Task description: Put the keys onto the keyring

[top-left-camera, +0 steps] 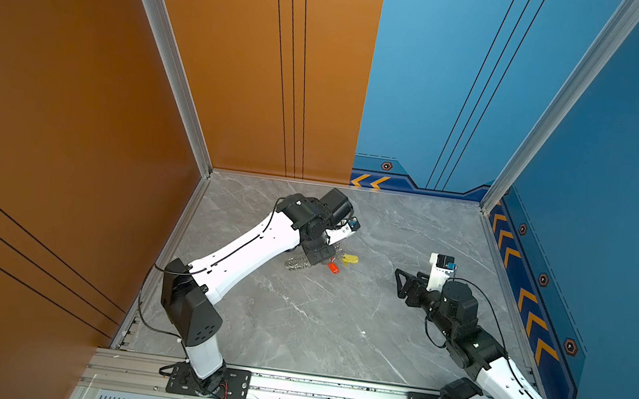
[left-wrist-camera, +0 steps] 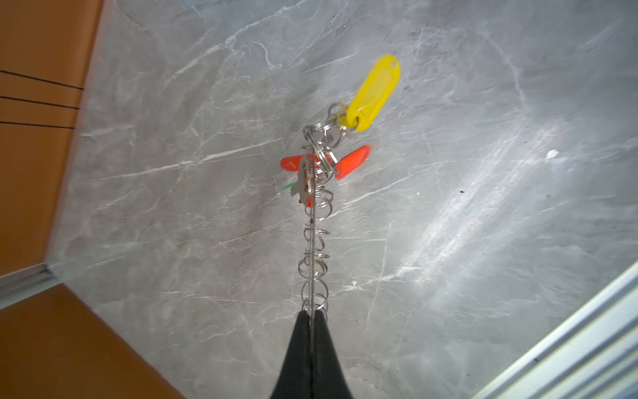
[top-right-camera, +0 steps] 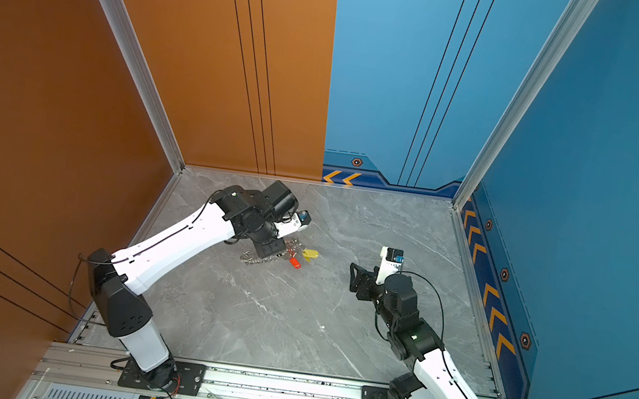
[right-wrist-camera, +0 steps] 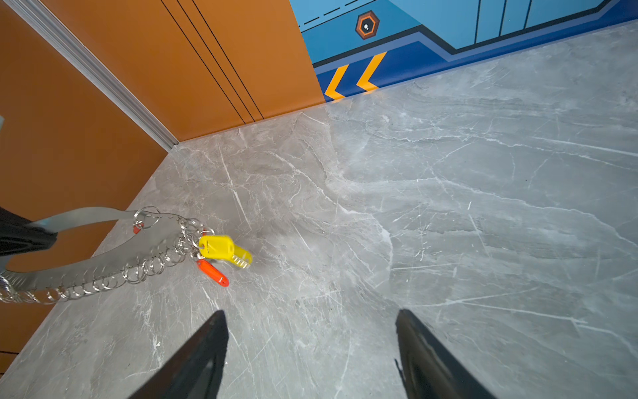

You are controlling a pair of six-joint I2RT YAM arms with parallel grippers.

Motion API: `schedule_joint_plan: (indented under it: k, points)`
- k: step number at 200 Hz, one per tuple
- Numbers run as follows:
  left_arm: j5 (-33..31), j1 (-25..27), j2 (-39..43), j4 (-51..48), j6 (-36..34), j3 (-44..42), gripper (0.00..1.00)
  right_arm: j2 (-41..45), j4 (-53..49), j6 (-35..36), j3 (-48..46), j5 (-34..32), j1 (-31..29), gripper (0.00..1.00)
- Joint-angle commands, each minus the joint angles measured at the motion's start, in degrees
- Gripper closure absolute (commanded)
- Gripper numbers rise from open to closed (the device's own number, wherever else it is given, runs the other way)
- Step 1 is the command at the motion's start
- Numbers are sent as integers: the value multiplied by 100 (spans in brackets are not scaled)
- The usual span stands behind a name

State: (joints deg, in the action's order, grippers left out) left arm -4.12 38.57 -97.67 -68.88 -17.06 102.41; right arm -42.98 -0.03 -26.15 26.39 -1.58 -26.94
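- Nearest me, along the bottom of both top views, the aluminium rail (top-left-camera: 326,392) carries both arm bases.
- Right of centre, my right gripper (top-left-camera: 399,285) hovers over the grey marble table (top-left-camera: 313,325), jaws spread wide, nothing between them.
- Near the centre, my left gripper (top-left-camera: 316,257) is clamped tight on the keyring (left-wrist-camera: 312,255); the left wrist view shows the strap edge-on between the pinched fingertips.
- At the strap's far end the keys (left-wrist-camera: 305,183) hang from the rings with a yellow tag (left-wrist-camera: 374,93) and red-orange tags (left-wrist-camera: 352,160).
- Farthest, the orange wall (top-left-camera: 242,73) and blue wall (top-left-camera: 430,76).
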Motion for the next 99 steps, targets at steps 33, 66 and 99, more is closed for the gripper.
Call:
schedule_joint_plan:
  k: [33, 66, 99]
  points:
    - [121, -814, -508, -321, 1212, 385, 100, -65, 63, -35, -88, 27, 48, 22]
    - [81, 702, -74, 286, 480, 306, 100, -133, 108, -72, -90, 62, 47, 22]
    - [-643, 366, -422, 372, 647, -68, 100, -133, 142, -66, -95, 70, 57, 22]
